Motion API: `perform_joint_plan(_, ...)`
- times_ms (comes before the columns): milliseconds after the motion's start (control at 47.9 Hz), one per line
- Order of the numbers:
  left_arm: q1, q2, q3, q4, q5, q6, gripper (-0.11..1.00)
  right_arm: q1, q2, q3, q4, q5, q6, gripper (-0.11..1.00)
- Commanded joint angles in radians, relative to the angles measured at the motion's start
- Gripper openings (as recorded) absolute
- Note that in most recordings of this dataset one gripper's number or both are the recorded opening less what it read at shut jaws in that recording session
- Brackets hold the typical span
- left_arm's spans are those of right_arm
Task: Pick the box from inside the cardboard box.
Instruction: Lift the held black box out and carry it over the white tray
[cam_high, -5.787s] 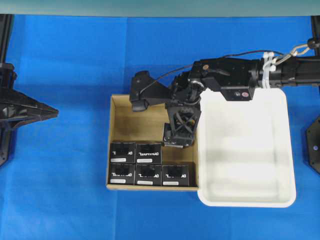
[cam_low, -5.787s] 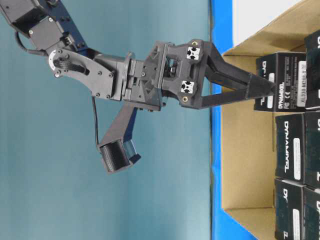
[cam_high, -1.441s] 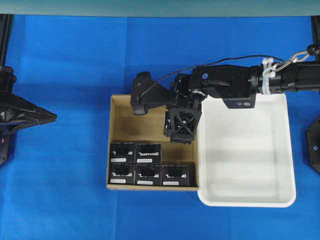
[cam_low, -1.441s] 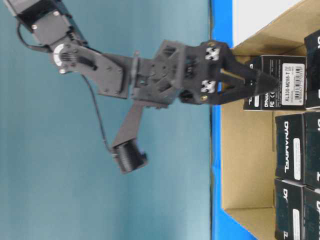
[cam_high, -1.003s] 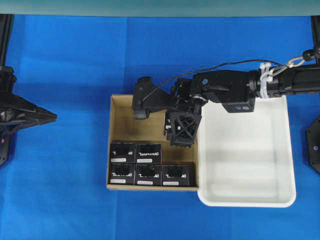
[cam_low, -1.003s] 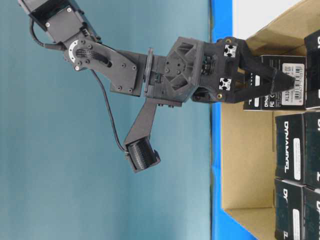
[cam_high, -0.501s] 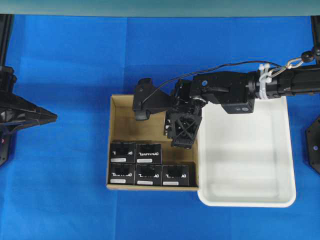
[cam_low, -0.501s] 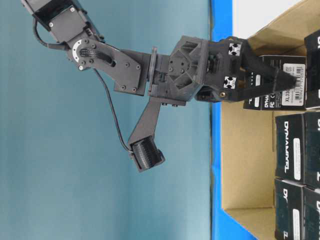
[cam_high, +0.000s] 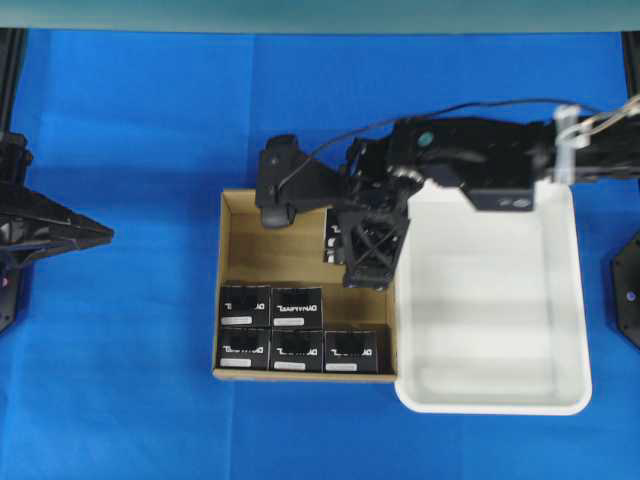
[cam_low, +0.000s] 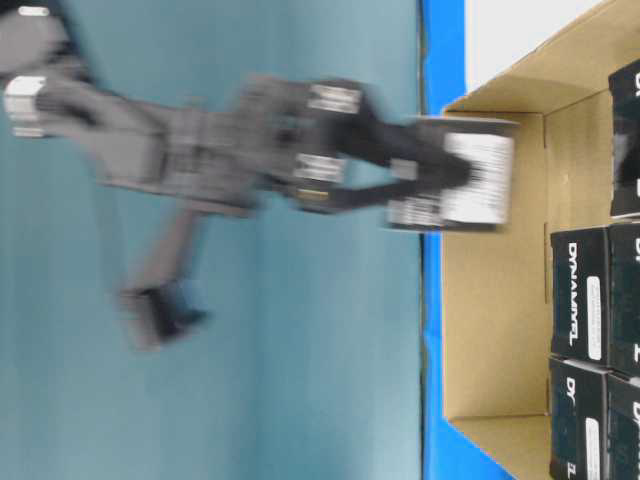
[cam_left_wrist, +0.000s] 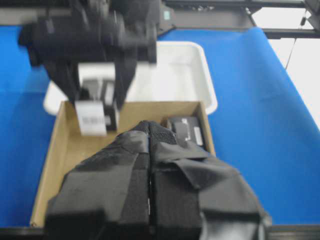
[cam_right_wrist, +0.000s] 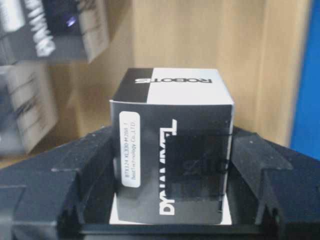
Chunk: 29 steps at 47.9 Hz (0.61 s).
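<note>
Above the cardboard box (cam_high: 240, 240), your right gripper (cam_high: 367, 250) is clamping one black box (cam_right_wrist: 172, 160) between its fingers, and the grasp is looking sound: in the right wrist view the pads are pressing both side faces of the carton, which is sitting square and upright between them. From the table-level view you are seeing that same box (cam_low: 465, 185) level with the brown wall's top edge or just outside it, so I am judging the lift to be well under way, though the blur there is making the exact clearance hard to read. Overhead, the gripper is covering most of the carton, so only a sliver is showing beside it.

Five matching black boxes (cam_high: 297, 305) are sitting in two rows along the near wall of the carton, well apart from the one you are holding. Your left gripper (cam_left_wrist: 149, 150) is parked off to the side with its two fingers pressed together and carrying nothing.

What is done, as I am reading it: the reach, the grip and most of the raise. What is left is bringing the box fully clear of the walls, then carrying it over to the white tray and setting it down. The white tray (cam_high: 570, 300) is lying just beside the carton, bare inside
</note>
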Motion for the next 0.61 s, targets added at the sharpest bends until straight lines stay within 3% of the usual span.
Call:
perform_joint_plan(0, 0.002, 0.005, -0.029, 0.002, -0.005, -0.002, -0.07, -0.020, -0.067, -0.057, 0.003, 0.086, -0.003, 0.62)
perform_joint_plan(272, 0.003, 0.005, -0.034, 0.003, -0.005, -0.002, -0.07, -0.087, -0.224, -0.109, -0.009, 0.262, -0.014, 0.62)
perform_joint_plan(418, 0.002, 0.005, -0.032, 0.002, -0.005, -0.002, -0.07, -0.106, -0.267, -0.064, -0.029, 0.295, -0.017, 0.62)
perform_joint_plan(585, 0.000, 0.005, -0.034, 0.003, -0.005, -0.002, -0.07, -0.117, -0.287, 0.028, -0.051, 0.247, -0.057, 0.62)
